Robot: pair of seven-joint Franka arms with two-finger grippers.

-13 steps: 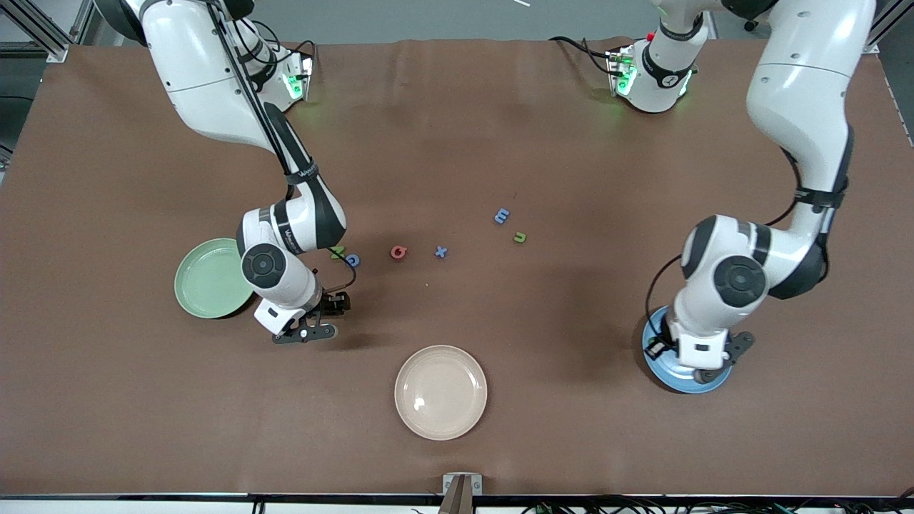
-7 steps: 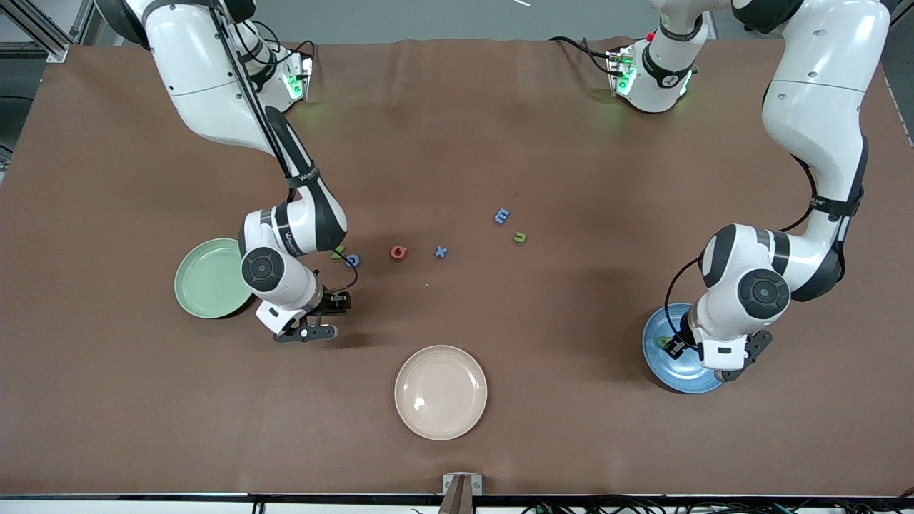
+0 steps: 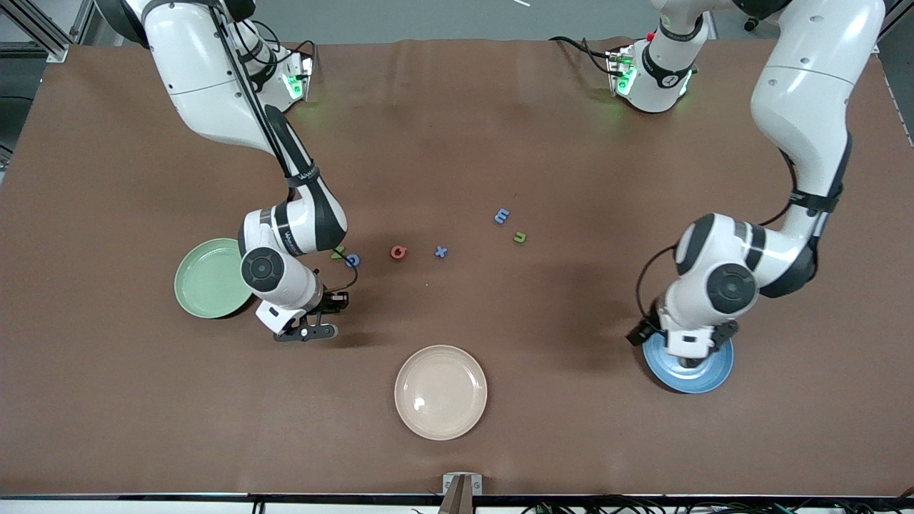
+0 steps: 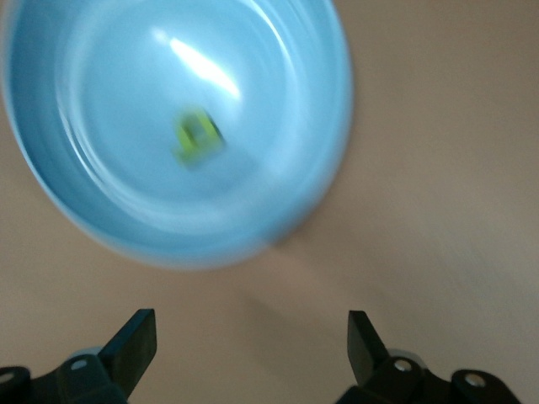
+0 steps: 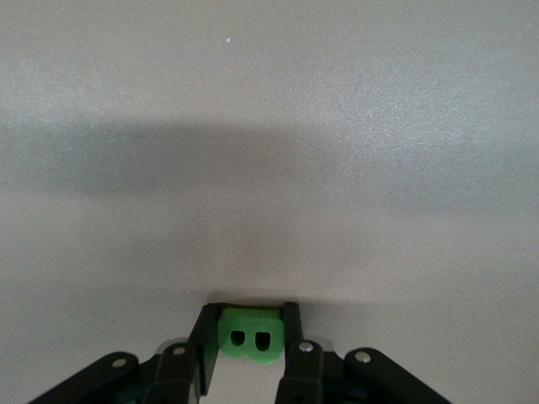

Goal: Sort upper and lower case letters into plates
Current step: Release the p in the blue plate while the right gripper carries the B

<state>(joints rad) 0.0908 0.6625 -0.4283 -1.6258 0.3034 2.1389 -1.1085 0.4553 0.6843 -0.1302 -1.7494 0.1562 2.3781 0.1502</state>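
My right gripper [image 3: 323, 318] is shut on a green letter B [image 5: 246, 337], low over bare table beside the mint green plate [image 3: 207, 282]; its fingers [image 5: 205, 332] clamp the B's sides. My left gripper [image 4: 248, 328] is open and empty, over the edge of the blue plate [image 4: 324, 160]; it covers part of that plate [image 3: 720, 370] in the front view. A green letter [image 4: 195, 136] lies in the blue plate. On the table lie a green letter [image 3: 338, 251], a blue one [image 3: 353, 260], a red one [image 3: 398, 252], a blue x [image 3: 441, 251], another blue letter [image 3: 502, 215] and a green one [image 3: 520, 237].
A cream-beige plate [image 3: 440, 392] sits empty nearest the front camera at mid table. The arm bases [image 3: 653, 71] stand along the table's top edge in the front view. Brown cloth covers the table.
My left hand shifted a little toward the left arm's end of the table, baring a green letter in the blue plate, then back. The right arm has barely moved.
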